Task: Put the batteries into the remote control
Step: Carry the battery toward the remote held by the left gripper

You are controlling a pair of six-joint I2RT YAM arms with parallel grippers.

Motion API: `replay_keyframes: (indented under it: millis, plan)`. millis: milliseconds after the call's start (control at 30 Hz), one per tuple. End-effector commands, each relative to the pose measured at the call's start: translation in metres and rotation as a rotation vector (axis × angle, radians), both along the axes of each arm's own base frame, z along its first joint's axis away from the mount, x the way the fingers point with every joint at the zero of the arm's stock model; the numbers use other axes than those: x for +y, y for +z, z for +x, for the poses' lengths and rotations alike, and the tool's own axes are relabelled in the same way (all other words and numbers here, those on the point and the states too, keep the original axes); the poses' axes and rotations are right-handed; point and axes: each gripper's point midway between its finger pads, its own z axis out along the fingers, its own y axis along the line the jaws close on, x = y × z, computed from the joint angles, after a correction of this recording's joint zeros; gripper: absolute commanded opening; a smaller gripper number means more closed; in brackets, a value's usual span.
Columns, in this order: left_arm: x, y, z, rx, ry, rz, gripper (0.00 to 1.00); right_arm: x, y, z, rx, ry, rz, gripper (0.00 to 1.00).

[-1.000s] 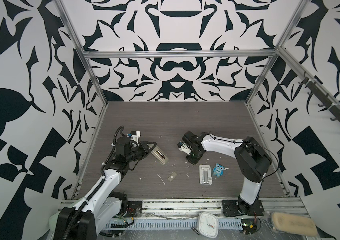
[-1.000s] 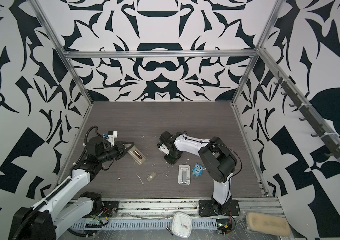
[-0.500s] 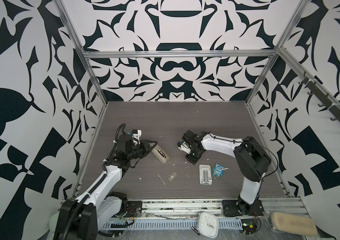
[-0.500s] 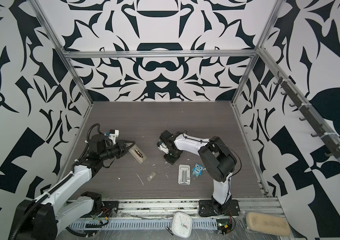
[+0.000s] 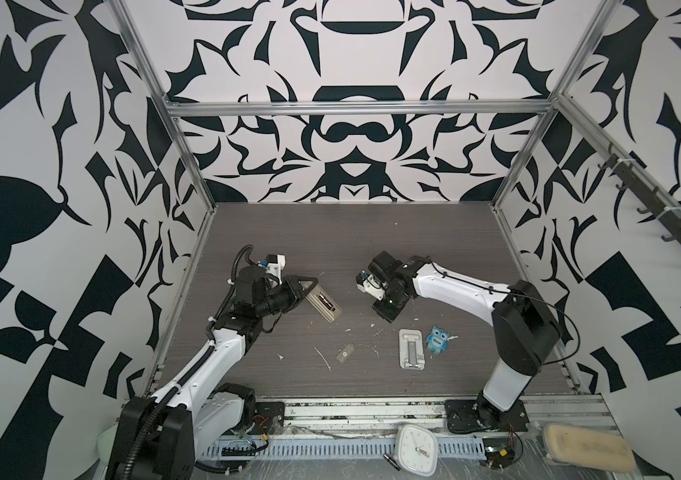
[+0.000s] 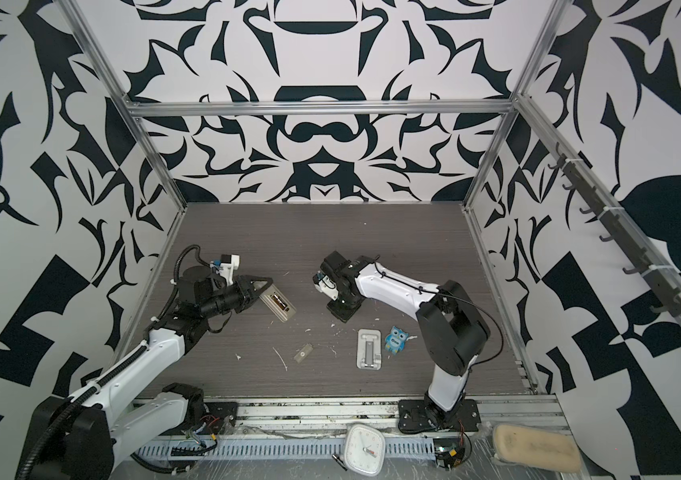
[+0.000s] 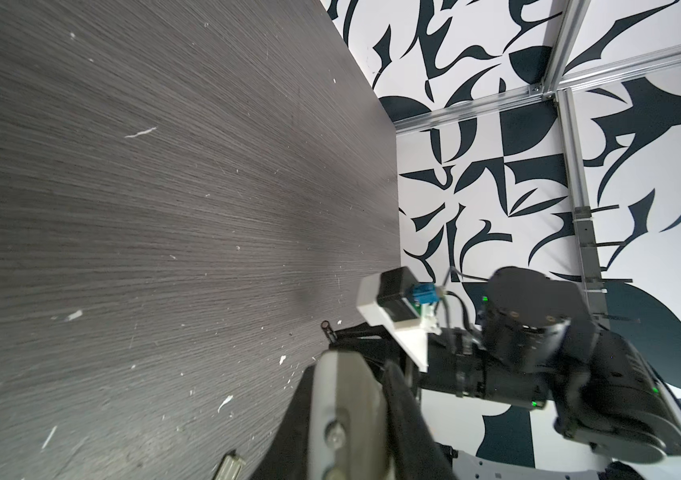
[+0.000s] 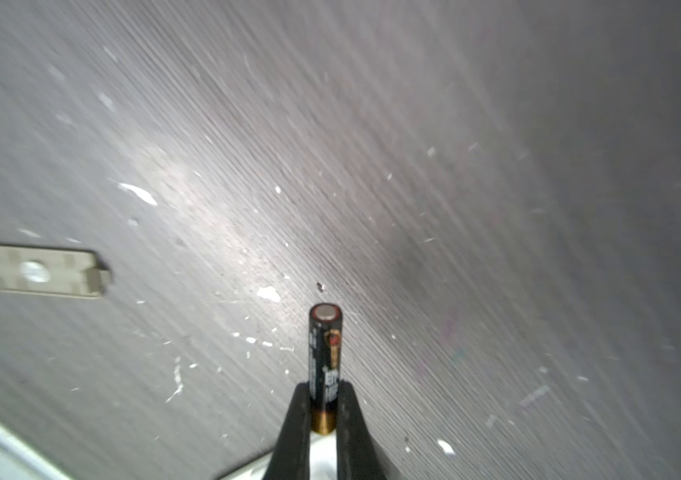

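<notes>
While the left gripper [image 5: 307,290] is clamping one end of the remote control [image 5: 327,308] a little left of the bench's middle, about midway between its back and front edges, the handset is pointing its free end toward the middle of the bench with its beige-grey back facing up. Its recessed bay is standing open in both top views, and one battery [image 5: 325,300] is lying inside it as a small dark cylinder; whether the remote's free end is touching the bench I cannot tell. Near the bench's middle, well apart from the remote, the right gripper [image 8: 323,390] is pointing down at the surface and pinching the other battery [image 8: 324,349] by its brass-coloured end, so that the dark body is sticking out sideways from the fingertips with its flat silvery end tilted up toward the wrist camera. The top views are hiding this battery under the gripper. Toward the front edge, between the two arms, the small flat cover [image 5: 345,353] is lying by itself. Further toward the right edge, a silvery-white slotted stand [image 5: 412,349] is lying flat, and a blue owl figure [image 5: 438,338] is standing just beside it on the side toward the right edge. Around them, white flecks [image 5: 325,362] are dotting the wood.
</notes>
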Motion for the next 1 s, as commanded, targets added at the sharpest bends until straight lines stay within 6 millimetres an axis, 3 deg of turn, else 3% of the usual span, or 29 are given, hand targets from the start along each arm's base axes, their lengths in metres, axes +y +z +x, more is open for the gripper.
replay_keyframes:
  millis: [0,233,367,500,767,967]
  plan:
    - [-0.003,0.017,0.007,-0.072,-0.007,-0.013,0.0,-0.003,0.042,-0.004,-0.023,-0.031,0.039,0.0]
    - [-0.009,0.025,0.014,-0.096,-0.037,-0.025,0.0,0.005,0.092,-0.02,-0.019,-0.027,0.062,0.0]
    - [-0.012,0.031,0.014,-0.117,-0.06,-0.036,0.0,0.033,0.126,-0.03,-0.009,0.031,0.11,0.0]
    - [-0.013,0.032,0.015,-0.125,-0.073,-0.032,0.0,0.064,0.146,-0.031,0.034,0.052,0.161,0.0]
    - [-0.015,0.031,0.019,-0.129,-0.072,-0.044,0.0,0.094,0.147,-0.028,0.084,0.091,0.157,0.0]
    - [-0.02,0.036,0.023,-0.149,-0.076,-0.055,0.0,0.096,0.133,-0.032,0.122,0.094,0.129,0.0]
